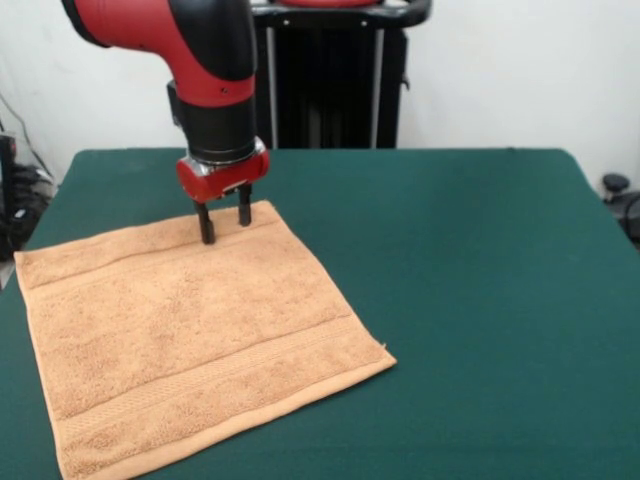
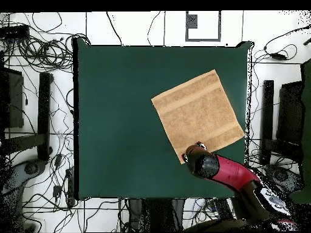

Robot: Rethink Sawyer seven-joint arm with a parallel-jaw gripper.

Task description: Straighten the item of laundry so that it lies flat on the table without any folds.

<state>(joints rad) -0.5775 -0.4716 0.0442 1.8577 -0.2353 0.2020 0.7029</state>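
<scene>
- Gripper (image 1: 224,224) hangs from the red and black arm (image 1: 205,60), which comes down from the upper left of the front view.
- Its two dark fingers (image 1: 205,225) point straight down and stand a little apart, with nothing between them; the gap shows bare towel behind it.
- Both tips sit at the towel's far edge, near its far right corner, on or just above the cloth. Whether they touch it cannot be told.
- Towel (image 1: 190,330) lies spread on the table (image 1: 480,280), in the left and near part of the front view, turned at an angle to the table's edges.
- It looks flat, with no folds showing. A woven band (image 1: 215,370) runs across it close to the near edge, and a second one close to the far edge.
- Its near left corner runs off the bottom of the front view; its left corner lies close to the table's left side.
- In the overhead view the towel (image 2: 199,113) lies as a tilted square towards the table's (image 2: 121,109) right side, one corner close to that edge.
- There the arm (image 2: 228,171) reaches in from the lower right and its head covers the towel's lower corner region, hiding the gripper.
- Dark pedestal (image 1: 330,80) stands behind the table's far edge.
</scene>
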